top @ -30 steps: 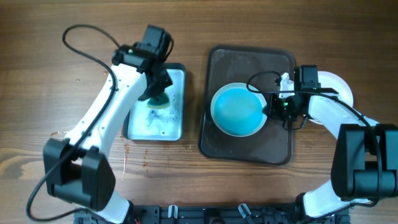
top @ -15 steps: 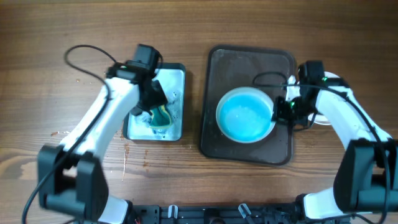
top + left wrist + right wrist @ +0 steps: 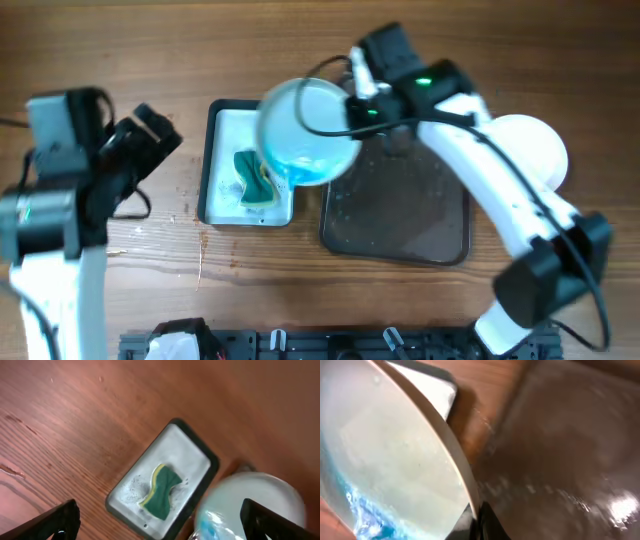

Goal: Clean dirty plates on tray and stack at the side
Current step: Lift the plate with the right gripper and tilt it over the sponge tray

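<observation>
A white plate (image 3: 305,130) with a blue smear hangs tilted over the gap between the sponge tray and the dark brown tray (image 3: 400,215). My right gripper (image 3: 352,105) is shut on its rim. In the right wrist view the rim of the plate (image 3: 395,460) is pinched between the fingers of my right gripper (image 3: 481,519), above the tray (image 3: 560,450). My left gripper (image 3: 160,140) stands open and raised at the left, holding nothing. Its wrist view shows the left gripper (image 3: 160,516) wide open above the sponge (image 3: 161,492), with the plate (image 3: 250,505) at the right.
A small dark-rimmed tray (image 3: 222,135) with a pale inside holds the green and yellow sponge (image 3: 253,178). A white plate stack (image 3: 530,145) sits on the table right of the brown tray. Bare wood surrounds everything.
My left gripper let go of the sponge, opened and pulled back up to the left. My right arm lifted the smeared plate off the brown tray and carried it left.
</observation>
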Controlling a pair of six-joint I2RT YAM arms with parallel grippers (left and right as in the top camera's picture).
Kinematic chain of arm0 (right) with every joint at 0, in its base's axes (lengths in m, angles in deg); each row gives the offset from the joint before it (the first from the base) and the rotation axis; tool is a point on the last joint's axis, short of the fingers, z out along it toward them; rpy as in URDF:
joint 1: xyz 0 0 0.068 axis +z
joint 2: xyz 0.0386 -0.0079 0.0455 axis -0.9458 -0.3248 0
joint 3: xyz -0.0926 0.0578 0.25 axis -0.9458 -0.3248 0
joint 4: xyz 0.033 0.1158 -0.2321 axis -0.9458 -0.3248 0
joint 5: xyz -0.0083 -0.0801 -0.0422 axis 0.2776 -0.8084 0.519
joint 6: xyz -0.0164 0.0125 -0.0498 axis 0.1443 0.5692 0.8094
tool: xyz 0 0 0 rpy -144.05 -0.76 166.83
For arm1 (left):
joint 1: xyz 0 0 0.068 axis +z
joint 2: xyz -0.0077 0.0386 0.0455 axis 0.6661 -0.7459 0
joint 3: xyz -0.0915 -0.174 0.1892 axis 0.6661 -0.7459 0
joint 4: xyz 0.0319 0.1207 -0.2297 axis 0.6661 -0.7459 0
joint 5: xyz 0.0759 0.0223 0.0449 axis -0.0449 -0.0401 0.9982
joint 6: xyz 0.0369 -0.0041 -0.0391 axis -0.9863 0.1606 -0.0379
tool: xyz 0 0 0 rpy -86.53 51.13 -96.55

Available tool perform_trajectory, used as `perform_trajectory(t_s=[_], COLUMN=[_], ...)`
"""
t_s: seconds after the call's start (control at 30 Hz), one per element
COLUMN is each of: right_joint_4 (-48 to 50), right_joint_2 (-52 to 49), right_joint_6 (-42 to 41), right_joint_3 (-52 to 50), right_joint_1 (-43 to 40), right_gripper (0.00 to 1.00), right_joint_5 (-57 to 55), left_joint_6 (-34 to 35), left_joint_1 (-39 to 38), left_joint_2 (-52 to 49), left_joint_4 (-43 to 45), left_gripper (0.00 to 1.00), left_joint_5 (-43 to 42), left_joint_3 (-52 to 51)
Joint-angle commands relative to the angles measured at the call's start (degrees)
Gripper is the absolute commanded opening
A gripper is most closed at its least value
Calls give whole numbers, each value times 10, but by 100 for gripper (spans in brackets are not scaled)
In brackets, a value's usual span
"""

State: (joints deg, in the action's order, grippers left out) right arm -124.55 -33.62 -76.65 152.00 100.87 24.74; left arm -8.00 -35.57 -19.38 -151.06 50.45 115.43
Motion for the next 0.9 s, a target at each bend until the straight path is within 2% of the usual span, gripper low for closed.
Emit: perform_trajectory(t_s=[0.0, 0.17, 0.37, 0.43, 0.57, 0.87], right_joint_4=[78, 170, 234, 238, 249, 289], right_joint_2=[-54, -46, -26, -26, -26, -26], right_joint_6=[-20, -15, 94, 106, 133, 231], right_joint_3=[25, 25, 25, 25, 25, 25], right_joint_1=[58, 129, 217, 233, 259, 288], right_gripper=[4, 4, 4, 4, 4, 4], right_joint_5=[-82, -284, -518, -573, -661, -735], left_joint_6=[-3, -3, -3, -3, -3, -3], left_joint_1=[7, 7, 7, 7, 7, 7], left_joint_2=[56, 90, 91, 91, 91, 91], left_joint_4=[-2, -2, -2, -2, -2, -2], left_gripper=[100, 100, 100, 100, 100, 100], left_joint_5=[-16, -16, -16, -16, -16, -16], left_joint_3=[9, 8, 8, 8, 8, 8])
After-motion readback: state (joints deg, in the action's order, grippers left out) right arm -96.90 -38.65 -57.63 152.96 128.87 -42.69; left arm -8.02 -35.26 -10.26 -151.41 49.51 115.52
